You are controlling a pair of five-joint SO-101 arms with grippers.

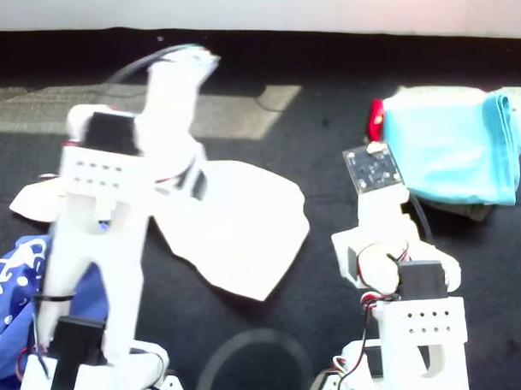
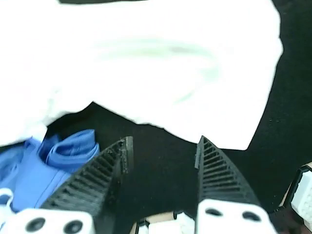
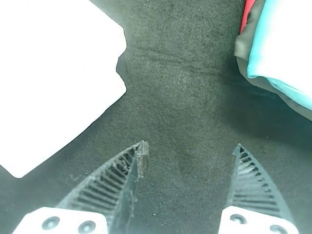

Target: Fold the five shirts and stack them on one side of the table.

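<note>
A white shirt [image 1: 232, 226] lies spread and rumpled on the black table, left of centre. My left arm stands over its left part, and my left gripper [image 2: 163, 141] hangs open well above the white shirt [image 2: 156, 63] with nothing between its fingers. A blue patterned shirt [image 1: 15, 289] lies crumpled at the table's left edge, seen also as blue cloth [image 2: 44, 165] beside the left gripper. A folded light blue shirt [image 1: 456, 145] tops a stack at the right, with red cloth [image 1: 376, 118] showing at its side. My right gripper [image 3: 190, 148] is open over bare table between the white shirt [image 3: 53, 83] and the stack [image 3: 278, 44].
The black table cloth [image 1: 331, 244] is bare between the white shirt and the stack. A darker folded layer [image 1: 466, 209] shows under the light blue shirt. The arm bases [image 1: 402, 335] stand at the near edge. A bright patch [image 1: 232, 110] lies at the back.
</note>
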